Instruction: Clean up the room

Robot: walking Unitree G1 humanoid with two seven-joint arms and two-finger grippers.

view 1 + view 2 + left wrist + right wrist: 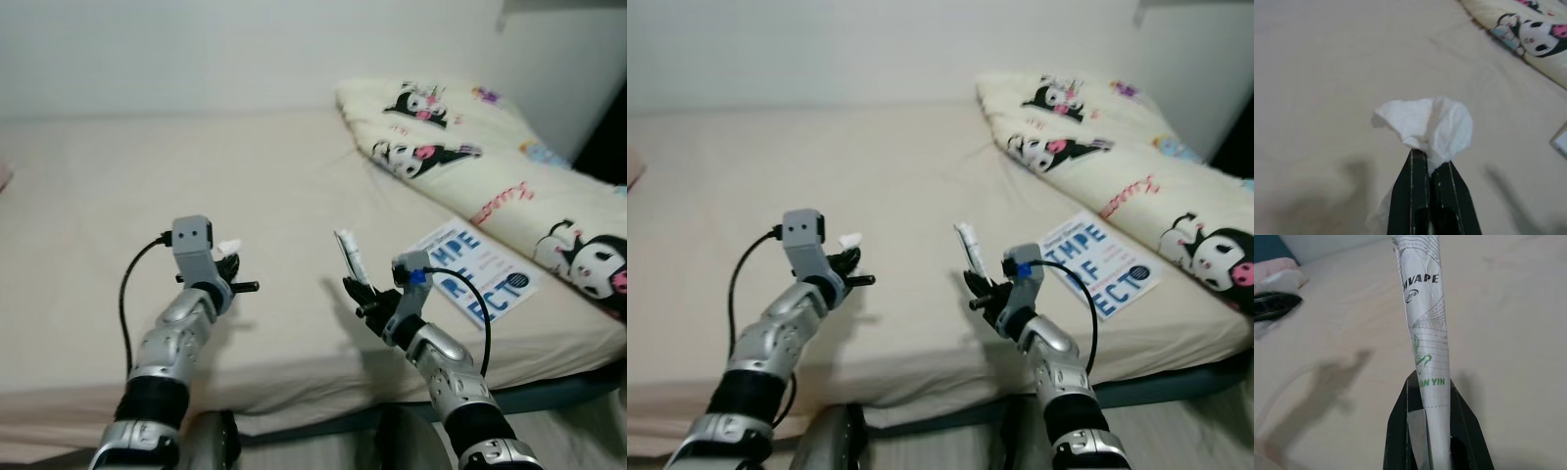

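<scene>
Book lies between quilt and right fingers.

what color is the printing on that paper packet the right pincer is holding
Black and green print on the white paper packet, clearest in the right wrist view, held in the right pincer.

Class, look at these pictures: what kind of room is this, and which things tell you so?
Most likely a bedroom. A wide bed with a cream sheet takes up most of the view, a folded cartoon-print quilt lies on it, and a book rests beside the quilt.

light: soft, even, bright | shadows: faint on bed | focus: wrist backgrounds blurred
</scene>
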